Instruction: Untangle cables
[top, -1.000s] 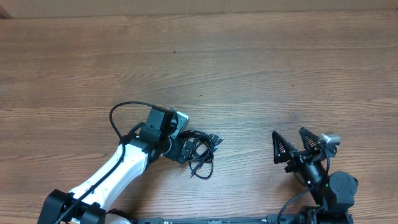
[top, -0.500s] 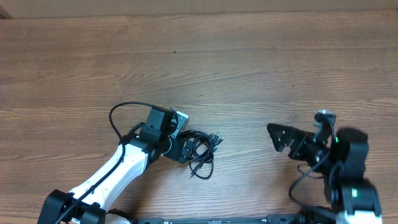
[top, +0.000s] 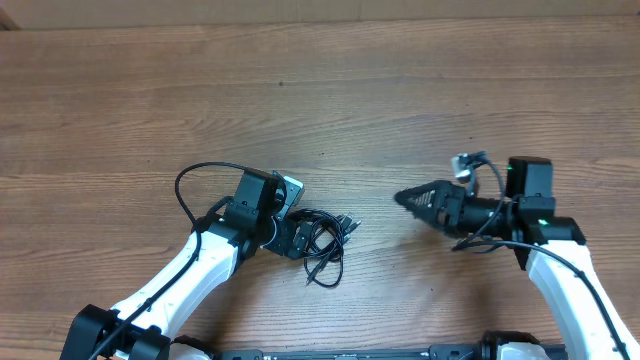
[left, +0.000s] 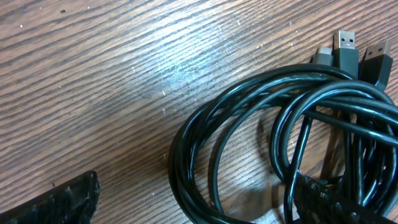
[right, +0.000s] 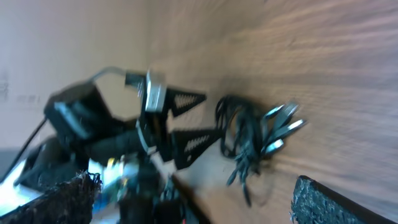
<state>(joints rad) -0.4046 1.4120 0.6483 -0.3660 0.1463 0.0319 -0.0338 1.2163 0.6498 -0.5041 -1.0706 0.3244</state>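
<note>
The cables (top: 325, 243) lie as one small knotted bundle of thin black cords on the wooden table, plug ends pointing right. In the left wrist view the cable loops (left: 267, 118) fill the lower right of the frame, with silver-tipped plugs (left: 346, 45) at the top right. My left gripper (top: 297, 238) is open at the bundle's left side, its fingers (left: 199, 205) straddling the near loops. My right gripper (top: 412, 198) is open and empty, pointing left, about a hand's width right of the bundle. The blurred right wrist view shows its fingers (right: 199, 199) apart, the bundle (right: 249, 143) ahead and the left gripper (right: 186, 124) beyond.
A thicker black cord (top: 190, 180) loops off the left arm (top: 190, 265). The right arm (top: 560, 270) comes in from the front right. The wooden table (top: 320, 90) stretches far behind both grippers.
My right arm has swung up from the front right corner and turned left, bringing its gripper toward the bundle. The left arm and the cables have not moved.
</note>
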